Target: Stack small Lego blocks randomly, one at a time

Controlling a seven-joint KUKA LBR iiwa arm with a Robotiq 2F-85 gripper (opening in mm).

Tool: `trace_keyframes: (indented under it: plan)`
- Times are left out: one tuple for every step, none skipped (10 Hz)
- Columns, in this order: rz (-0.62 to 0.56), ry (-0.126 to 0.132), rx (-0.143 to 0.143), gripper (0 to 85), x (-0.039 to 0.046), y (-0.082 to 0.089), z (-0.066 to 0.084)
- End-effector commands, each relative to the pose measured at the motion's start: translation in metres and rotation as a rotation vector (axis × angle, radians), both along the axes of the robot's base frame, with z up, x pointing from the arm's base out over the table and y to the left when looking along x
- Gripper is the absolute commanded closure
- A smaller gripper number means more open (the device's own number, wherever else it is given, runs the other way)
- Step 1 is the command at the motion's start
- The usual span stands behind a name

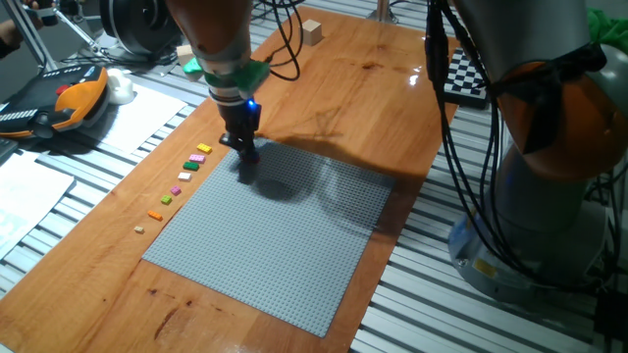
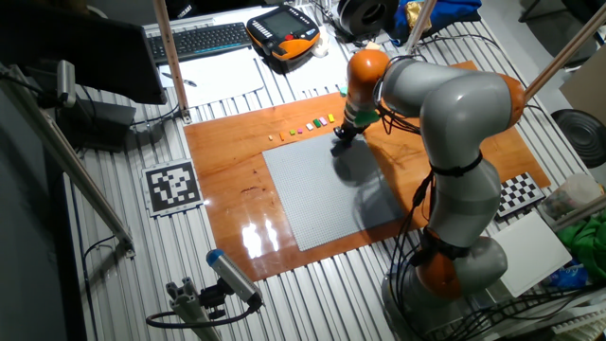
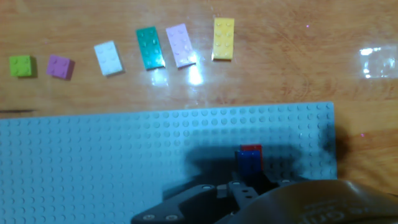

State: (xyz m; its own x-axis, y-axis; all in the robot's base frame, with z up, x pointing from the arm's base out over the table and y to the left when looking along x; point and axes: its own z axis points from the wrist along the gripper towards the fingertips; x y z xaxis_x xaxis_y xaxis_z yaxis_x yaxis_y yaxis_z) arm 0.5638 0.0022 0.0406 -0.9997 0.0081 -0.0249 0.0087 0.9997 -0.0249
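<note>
My gripper (image 1: pixel 245 162) is low over the far left corner of the grey baseplate (image 1: pixel 285 245). In the hand view the gripper (image 3: pixel 249 173) looks shut on a blue Lego block (image 3: pixel 249 163), with a red block (image 3: pixel 251 149) touching its far side on the plate (image 3: pixel 93 162). On the wood beyond the plate lies a row of loose blocks: yellow (image 3: pixel 223 38), pink (image 3: pixel 181 45), green (image 3: pixel 150 47), white (image 3: pixel 109 58), purple (image 3: pixel 60 66) and lime (image 3: pixel 21 65). The row shows in both fixed views (image 1: pixel 192 166), ending in orange (image 1: pixel 154 214) and tan (image 1: pixel 139 229). Both fixed views show the gripper (image 2: pixel 341 134).
A plain wooden cube (image 1: pixel 312 31) stands at the table's far edge. A checkerboard (image 1: pixel 461 74) lies at the far right. The arm's base (image 1: pixel 549 186) stands right of the table. An orange teach pendant (image 1: pixel 69 103) and papers lie to the left.
</note>
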Motion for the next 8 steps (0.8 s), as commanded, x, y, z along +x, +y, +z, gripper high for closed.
trace_keyframes:
  plan:
    - [-0.002, 0.000, 0.002, 85.0, -0.0003, -0.0004, -0.0012]
    - [-0.011, 0.001, 0.018, 85.0, -0.0004, -0.0006, -0.0011]
    - [-0.017, 0.003, 0.024, 85.0, -0.0001, -0.0002, -0.0003]
    - [-0.018, 0.003, 0.029, 85.0, 0.0008, -0.0003, 0.0010]
    - [-0.018, 0.009, 0.032, 85.0, 0.0023, -0.0009, 0.0034]
    - [-0.018, 0.013, 0.035, 85.0, 0.0039, -0.0017, 0.0061]
    - [-0.017, 0.013, 0.033, 85.0, 0.0042, -0.0016, 0.0060]
    - [-0.017, 0.010, 0.032, 85.0, 0.0041, -0.0013, 0.0043]
